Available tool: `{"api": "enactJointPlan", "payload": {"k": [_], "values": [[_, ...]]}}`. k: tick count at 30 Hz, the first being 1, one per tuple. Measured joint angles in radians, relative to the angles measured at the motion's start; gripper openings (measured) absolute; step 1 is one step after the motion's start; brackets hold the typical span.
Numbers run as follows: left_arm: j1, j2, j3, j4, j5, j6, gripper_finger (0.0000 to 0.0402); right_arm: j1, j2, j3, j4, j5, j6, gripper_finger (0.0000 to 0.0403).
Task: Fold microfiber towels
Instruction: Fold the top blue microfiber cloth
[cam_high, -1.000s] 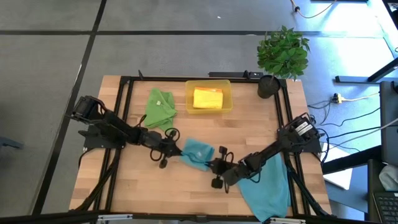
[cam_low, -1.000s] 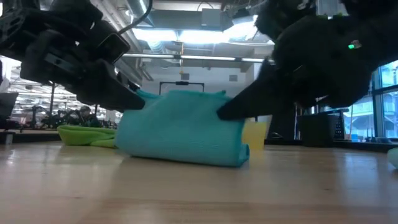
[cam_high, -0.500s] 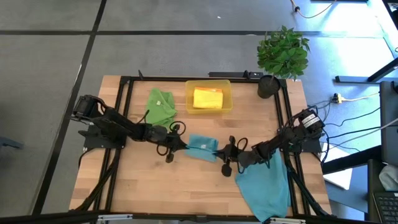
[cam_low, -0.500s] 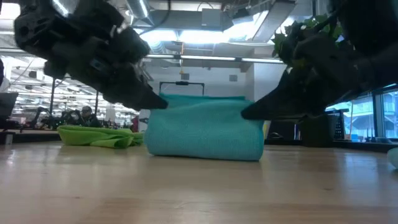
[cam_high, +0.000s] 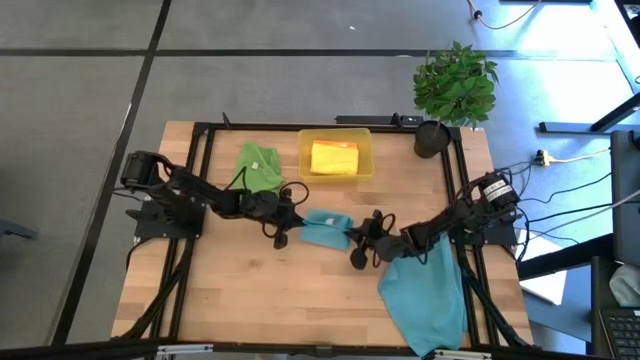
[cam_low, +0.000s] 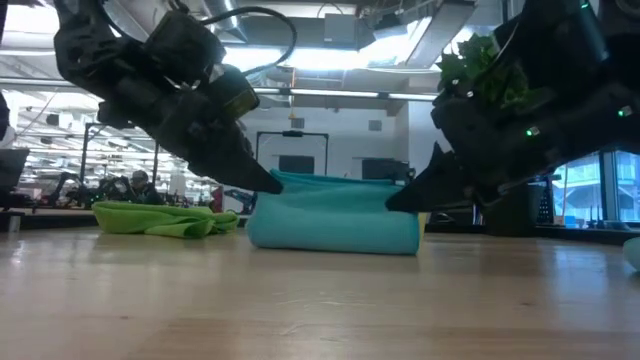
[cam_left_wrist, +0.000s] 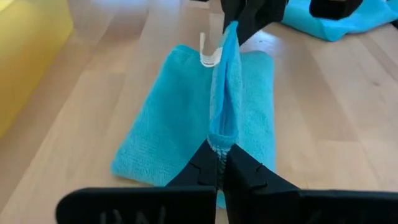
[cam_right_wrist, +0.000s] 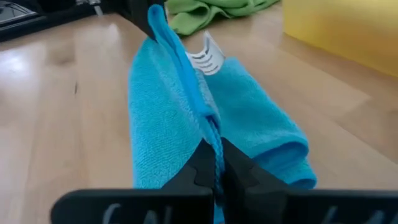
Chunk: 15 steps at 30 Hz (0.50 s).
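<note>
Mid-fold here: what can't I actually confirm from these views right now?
- High view: the grip points on the folded teal towel are hidden by the left gripper and right gripper.
- High view: the second teal towel is partly under the right arm.
- Low view: the yellow tray sits behind the folded towel.

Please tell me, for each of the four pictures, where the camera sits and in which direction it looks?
High: above, straight down; both arms, teal towel, tray.
Low: table height, looking level; both grippers at the towel's ends.
Left wrist: along left gripper, jaws shut on the towel's edge.
Right wrist: along right gripper, likewise, opposite end.
All views share the teal towel.
</note>
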Motion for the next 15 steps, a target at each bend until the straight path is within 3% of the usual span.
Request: {"api": "enactJointPlan", "payload": {"k": [9,15], "values": [[0.0,0.025,0.0,0.013,-0.003,0.018,0.0002,-0.009,0.0,0.0,-0.006,0.023,0.01,0.0004],[-0.004,0.021,0.002,0.033,-0.04,0.02,0.0042,-0.014,0.0,-0.002,-0.03,0.051,0.063,0.0004]]}}
